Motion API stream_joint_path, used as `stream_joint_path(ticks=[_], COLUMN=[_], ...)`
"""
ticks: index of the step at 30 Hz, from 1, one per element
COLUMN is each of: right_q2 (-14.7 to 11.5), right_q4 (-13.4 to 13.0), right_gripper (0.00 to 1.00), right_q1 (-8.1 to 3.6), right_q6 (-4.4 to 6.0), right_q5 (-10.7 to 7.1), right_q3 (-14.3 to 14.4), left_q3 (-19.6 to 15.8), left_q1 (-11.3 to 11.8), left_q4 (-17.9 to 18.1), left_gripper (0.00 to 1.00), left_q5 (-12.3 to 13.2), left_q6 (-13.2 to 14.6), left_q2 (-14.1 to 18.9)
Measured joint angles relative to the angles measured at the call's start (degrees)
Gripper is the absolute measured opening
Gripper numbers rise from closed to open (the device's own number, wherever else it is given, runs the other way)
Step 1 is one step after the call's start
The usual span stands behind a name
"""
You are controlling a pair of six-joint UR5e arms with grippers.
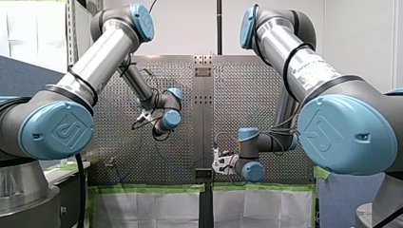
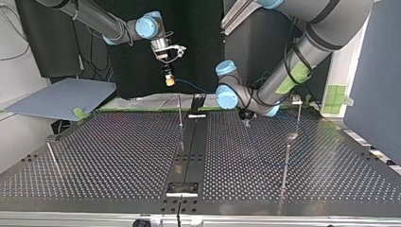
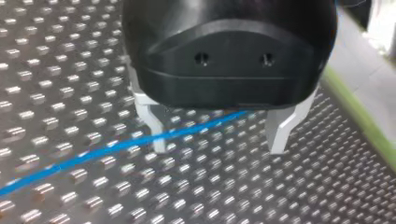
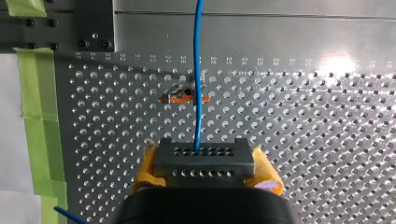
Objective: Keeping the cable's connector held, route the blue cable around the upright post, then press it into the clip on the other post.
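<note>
Here your silver perforated metal table is edged with green tape; my right gripper clamps the grey connector block of the thin blue cable; my left gripper gapes empty.

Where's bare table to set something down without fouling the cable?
Best: the table at the top view's left, between the lone edge post and the centre strip. Crowded: the right half, where my left tool, the blue cable and two posts sit.
</note>
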Motion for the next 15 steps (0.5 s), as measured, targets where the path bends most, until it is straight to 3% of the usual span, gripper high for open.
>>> stream_joint_path(ticks=[7, 15], right_q2=[0.0, 0.0], right_q4=[0.0, 0.1], right_gripper=[0.00, 0.00], right_q1=[0.01, 0.00], right_q6=[0.00, 0.00], right_q5=[0.00, 0.00], right_q3=[0.0, 0.0], left_q3=[0.0, 0.0], left_q1=[-1.0, -1.5], left_q4=[-1.1, -2.7], left_gripper=[1.00, 1.00], left_q5=[-1.0, -2.0], left_q6=[-1.0, -1.2], left_q2=[-3.2, -3.9])
